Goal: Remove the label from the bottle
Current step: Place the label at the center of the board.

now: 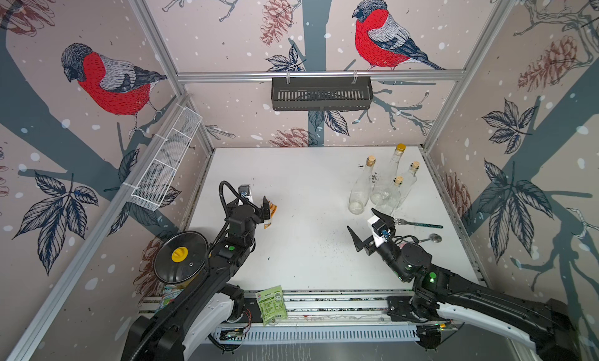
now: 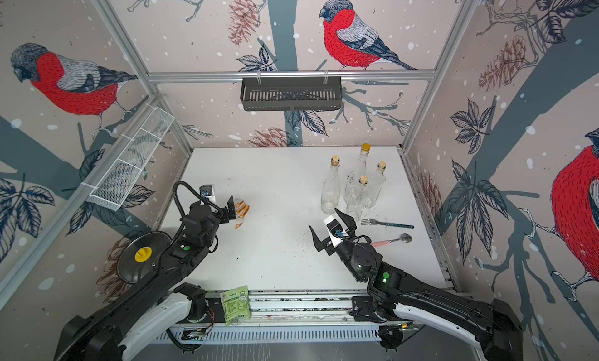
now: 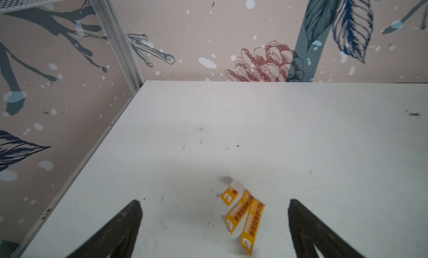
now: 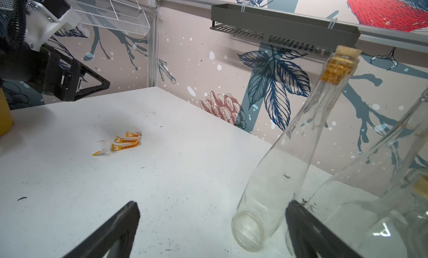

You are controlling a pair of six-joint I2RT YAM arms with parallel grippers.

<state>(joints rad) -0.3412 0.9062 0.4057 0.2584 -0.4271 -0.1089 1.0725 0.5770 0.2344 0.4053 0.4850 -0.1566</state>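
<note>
Several clear glass bottles stand upright at the back right of the white table, three corked and one with a yellow cap. I see no label on their glass. Curled orange and white label strips lie loose on the table at the left, also seen from the right wrist as label strips. My left gripper hangs open well above the table, to the left of them, touching nothing. My right gripper is open and empty in front of the bottles. The nearest corked bottle stands just beyond its fingertips.
A fork and a spoon lie right of the right gripper. A pot lid with a yellow knob sits at the front left, a green packet on the front rail. A white mesh basket and a black shelf hang on the walls.
</note>
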